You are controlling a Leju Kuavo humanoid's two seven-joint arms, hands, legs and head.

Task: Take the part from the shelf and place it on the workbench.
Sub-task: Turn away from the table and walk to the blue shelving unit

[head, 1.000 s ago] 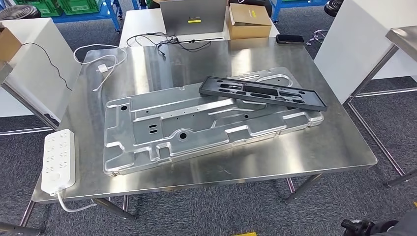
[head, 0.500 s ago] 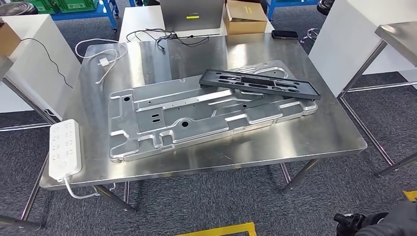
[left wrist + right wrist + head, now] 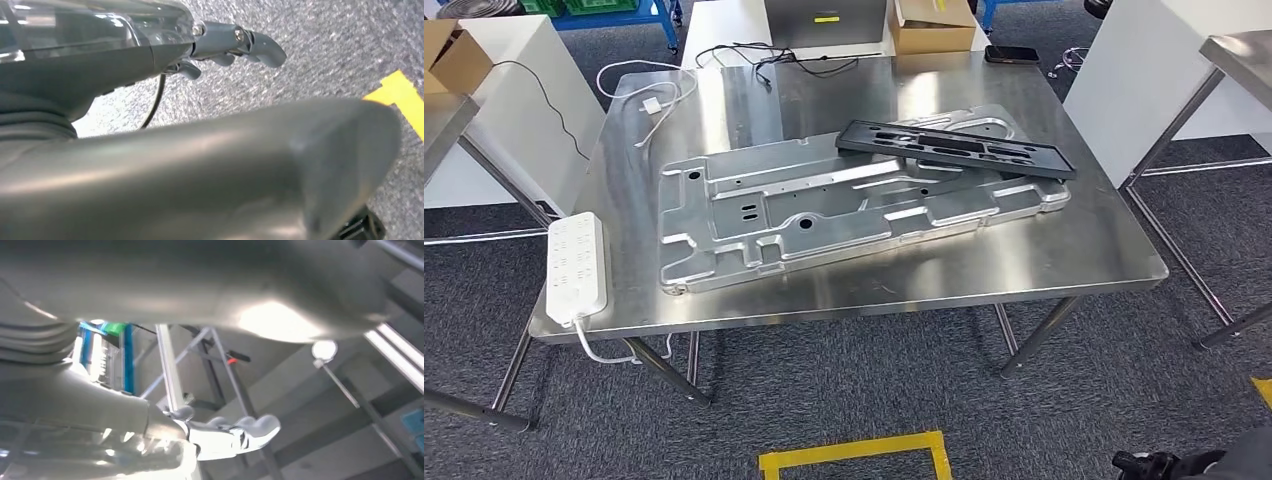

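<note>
A long black plastic frame part point(image 3: 954, 148) lies flat on the far right end of a large stamped silver metal panel point(image 3: 824, 210). The panel rests on the steel workbench point(image 3: 1024, 260), seen from the head view. My left hand point(image 3: 200, 160) hangs over grey carpet with its thumb and dark fingers point(image 3: 235, 42) apart and nothing in them. In the right wrist view, my right hand point(image 3: 220, 435) points up toward table legs and ceiling lights, its pale fingers loosely extended and holding nothing.
A white power strip point(image 3: 576, 265) sits at the workbench's left edge, and a white charger cable point(image 3: 652, 105) at its far left corner. Behind stand a cardboard box point(image 3: 931, 25) and a phone point(image 3: 1012, 54). Another steel table point(image 3: 1239, 50) stands right. Yellow floor tape point(image 3: 854, 455) marks the carpet.
The camera has pulled back from the workbench, so the table sits higher and smaller and the yellow floor tape has come into view. The black part and the panel have not moved.
</note>
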